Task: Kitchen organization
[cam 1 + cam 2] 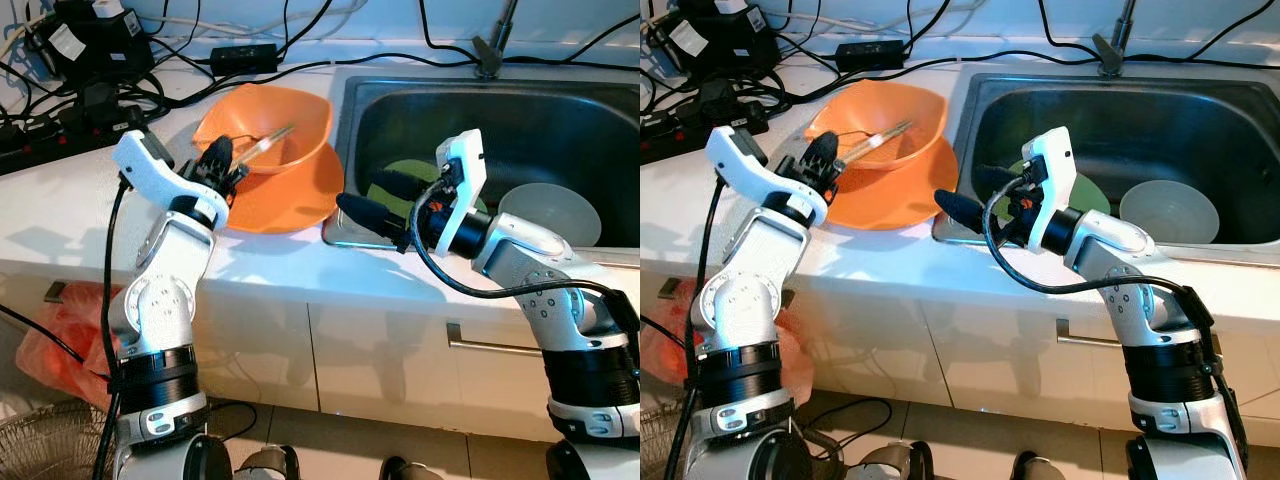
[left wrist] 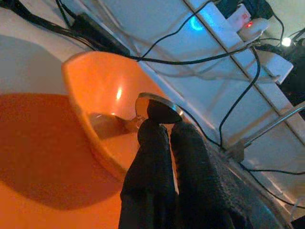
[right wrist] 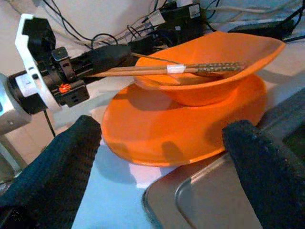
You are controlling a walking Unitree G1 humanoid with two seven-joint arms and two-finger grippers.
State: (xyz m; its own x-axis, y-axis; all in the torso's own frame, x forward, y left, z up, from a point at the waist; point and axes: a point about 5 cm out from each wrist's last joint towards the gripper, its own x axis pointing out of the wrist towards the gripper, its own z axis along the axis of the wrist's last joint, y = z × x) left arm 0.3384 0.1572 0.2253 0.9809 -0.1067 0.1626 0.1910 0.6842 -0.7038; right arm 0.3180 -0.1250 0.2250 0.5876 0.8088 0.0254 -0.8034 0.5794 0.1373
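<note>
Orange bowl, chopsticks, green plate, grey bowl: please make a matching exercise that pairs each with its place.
1. orange bowl
2. chopsticks
3. green plate
4. grey bowl

a. held by the left tool, tips inside the bowl
b. in the sink, behind the right tool
c. on the orange plate
d. in the sink, right side

Pairs: 1-c, 2-a, 3-b, 4-d

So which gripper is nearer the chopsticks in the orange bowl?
Left. The left gripper is shut on the chopsticks at the orange bowl's rim. The right gripper hangs open over the sink's near corner, beside the orange plate.
</note>
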